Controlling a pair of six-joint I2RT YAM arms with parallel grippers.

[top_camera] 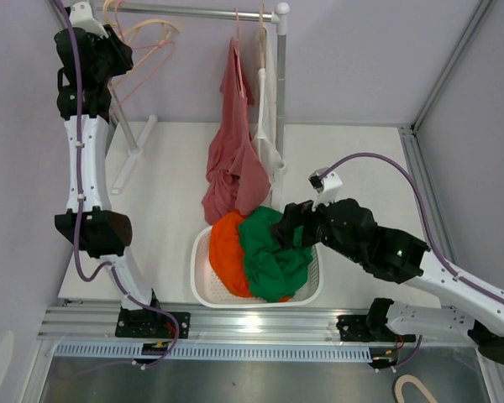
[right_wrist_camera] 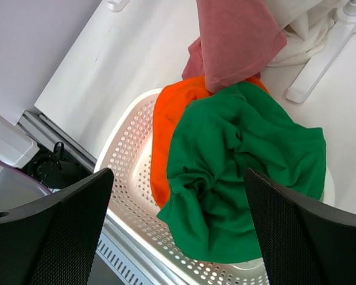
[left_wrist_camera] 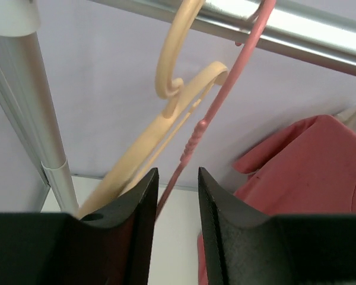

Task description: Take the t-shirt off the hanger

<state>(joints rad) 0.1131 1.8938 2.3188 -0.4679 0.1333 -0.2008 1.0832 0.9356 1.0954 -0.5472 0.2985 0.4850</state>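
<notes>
**Rose-red t-shirt on the rail, both arms clear of it**

Rose-red cotton, the t-shirt (top_camera: pixel 233 151) hangs from a thin pink hanger hook (top_camera: pixel 236 29) on the metal rail (top_camera: pixel 193 12) of a clothes rack. It sits near the rail's right-hand post (top_camera: pixel 279 67), just beside a white garment (top_camera: pixel 267 101). Its lower part drapes down to the white perforated laundry basket (top_camera: pixel 198 260) on the worktop (top_camera: pixel 168 185), with the hem touching an orange garment (top_camera: pixel 225 248) there. A crumpled green garment (top_camera: pixel 273 256) fills the rest of the basket, lying partly over the orange one.

The left arm reaches up to the far left end of the rail, well apart from the t-shirt. In its wrist view the left fingers (left_wrist_camera: pixel 136 237) stand a narrow gap apart. The slim arm of an empty pink hanger (left_wrist_camera: pixel 225 89) runs down into that gap, which is wider than the bar. Whether either finger touches it cannot be told. A cream hanger (left_wrist_camera: pixel 166 119) hangs just beside, also on the rail.

The right fingers (right_wrist_camera: pixel 308 237) are spread wide and hold nothing, hovering over the basket above the green garment and near the t-shirt's hem.
</notes>
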